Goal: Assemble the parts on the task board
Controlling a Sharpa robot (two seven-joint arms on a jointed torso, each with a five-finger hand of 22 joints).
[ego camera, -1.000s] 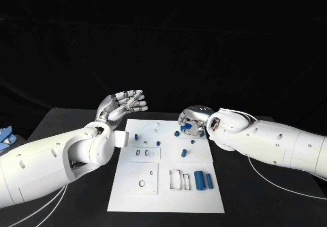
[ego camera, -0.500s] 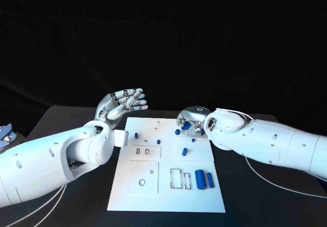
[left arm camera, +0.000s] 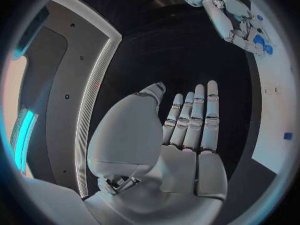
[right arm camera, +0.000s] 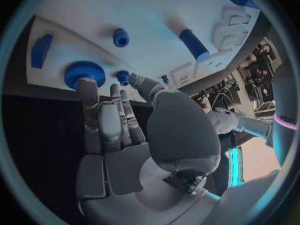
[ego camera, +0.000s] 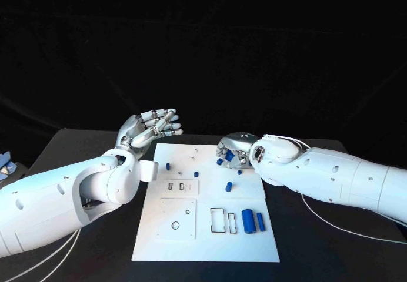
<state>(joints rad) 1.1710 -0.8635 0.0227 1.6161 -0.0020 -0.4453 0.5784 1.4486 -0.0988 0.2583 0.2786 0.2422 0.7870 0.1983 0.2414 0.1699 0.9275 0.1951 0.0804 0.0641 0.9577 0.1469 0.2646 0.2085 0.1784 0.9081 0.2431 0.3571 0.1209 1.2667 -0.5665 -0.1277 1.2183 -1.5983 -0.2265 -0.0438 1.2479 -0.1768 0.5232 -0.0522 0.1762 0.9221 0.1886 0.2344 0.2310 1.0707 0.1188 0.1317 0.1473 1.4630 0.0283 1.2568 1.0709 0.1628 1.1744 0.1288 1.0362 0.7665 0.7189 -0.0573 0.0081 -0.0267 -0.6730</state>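
Observation:
The white task board (ego camera: pixel 203 238) lies in the middle of the black table. My right hand (ego camera: pixel 236 154) hovers low over its far right part, fingers curled. In the right wrist view one fingertip (right arm camera: pixel 87 87) touches a blue gear (right arm camera: pixel 83 71) that lies on the board (right arm camera: pixel 150 15); nothing is gripped. Small blue pegs (ego camera: pixel 183 174) stand near the far end, another peg (ego camera: pixel 228 187) at mid-board, and two blue cylinders (ego camera: pixel 247 221) lie by the right edge. My left hand (ego camera: pixel 151 129) is raised above the far left corner, open and empty, fingers straight (left arm camera: pixel 187 130).
Rectangular cut-outs and white plates (ego camera: pixel 179 218) take up the near half of the board. White cables (ego camera: pixel 347 232) run over the table on the right. A pale blue-white object (ego camera: pixel 4 161) sits at the table's left edge.
My right hand has edged slightly left over the far end of the board. The left hand stays raised and open.

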